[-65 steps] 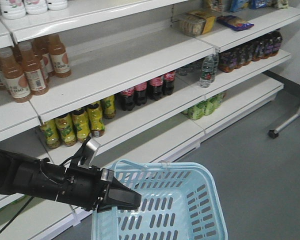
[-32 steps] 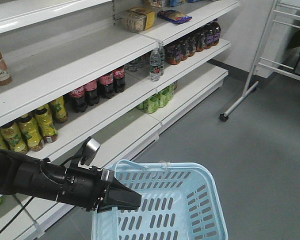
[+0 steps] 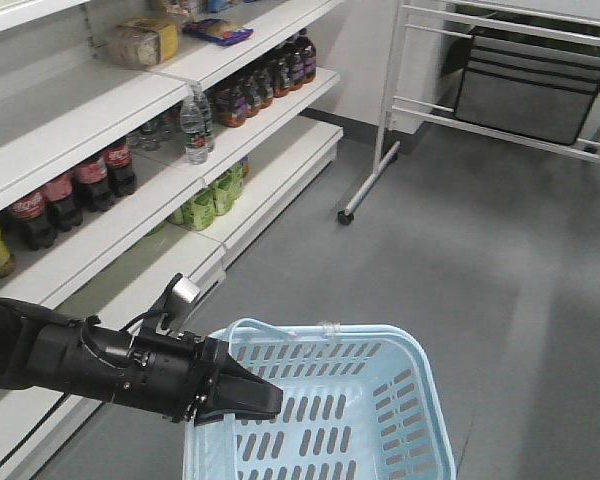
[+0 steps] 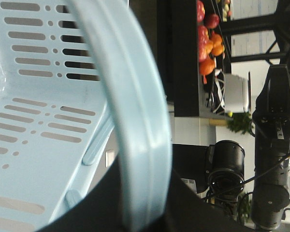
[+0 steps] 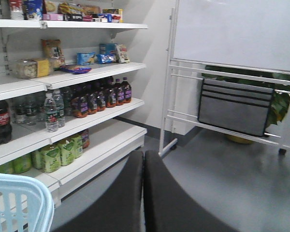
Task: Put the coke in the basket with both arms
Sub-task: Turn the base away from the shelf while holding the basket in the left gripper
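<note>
The light blue basket [image 3: 320, 333] hangs low in the front view, tilted, and nothing shows inside it. My left gripper [image 3: 252, 396] is shut on the basket's thin loop handle [image 4: 135, 125], which runs between its black jaws in the left wrist view. The basket's slotted wall [image 4: 38, 121] fills the left of that view. My right gripper [image 5: 143, 162] is shut and empty, held above the grey floor, with the basket's corner [image 5: 19, 203] at its lower left. The red-labelled coke bottles are in view on the shelves.
White shop shelves run along the left with dark cola bottles [image 3: 75, 190], water bottles [image 3: 195, 125] and green packs [image 3: 210, 195]. A white wheeled board stand [image 3: 380, 150] with a grey rack [image 3: 535, 90] stands ahead on the grey floor.
The whole view has swung to the right: the shelves slid left and the wheeled stand came further into view. My left gripper and the basket keep their place in the frame.
</note>
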Robot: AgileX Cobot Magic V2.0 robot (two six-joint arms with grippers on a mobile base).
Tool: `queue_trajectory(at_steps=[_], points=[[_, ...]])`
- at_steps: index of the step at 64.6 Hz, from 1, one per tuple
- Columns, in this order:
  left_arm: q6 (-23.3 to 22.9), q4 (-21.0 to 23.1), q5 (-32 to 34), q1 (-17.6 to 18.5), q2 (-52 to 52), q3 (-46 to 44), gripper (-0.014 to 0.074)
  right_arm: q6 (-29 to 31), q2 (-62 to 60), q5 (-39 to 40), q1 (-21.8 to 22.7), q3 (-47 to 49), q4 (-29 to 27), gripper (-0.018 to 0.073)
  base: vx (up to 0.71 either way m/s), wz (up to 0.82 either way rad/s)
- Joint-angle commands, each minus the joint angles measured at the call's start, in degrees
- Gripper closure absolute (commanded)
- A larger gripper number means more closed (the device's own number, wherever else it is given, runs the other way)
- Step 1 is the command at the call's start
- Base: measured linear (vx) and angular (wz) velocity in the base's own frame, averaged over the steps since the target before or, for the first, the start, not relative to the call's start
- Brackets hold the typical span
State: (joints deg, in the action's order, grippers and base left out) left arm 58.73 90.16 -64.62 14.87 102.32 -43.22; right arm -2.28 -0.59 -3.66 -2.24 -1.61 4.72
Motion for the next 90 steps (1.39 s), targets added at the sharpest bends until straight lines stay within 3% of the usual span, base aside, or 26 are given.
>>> queue_trajectory(at_steps=[1,90], points=[[0.6,3.9,-5.4,0.2,-2.8,-1.1,0.0603,0.2,-1.1,4.1,0.4,-0.6,0.4,0.0568,-0.02,-0.42],[0.6,3.9,-5.4,0.2,-2.8,-1.1,0.0603,0.2,-1.1,4.1,0.4,-0.6,0.4,0.0568,0.01,-0.34]])
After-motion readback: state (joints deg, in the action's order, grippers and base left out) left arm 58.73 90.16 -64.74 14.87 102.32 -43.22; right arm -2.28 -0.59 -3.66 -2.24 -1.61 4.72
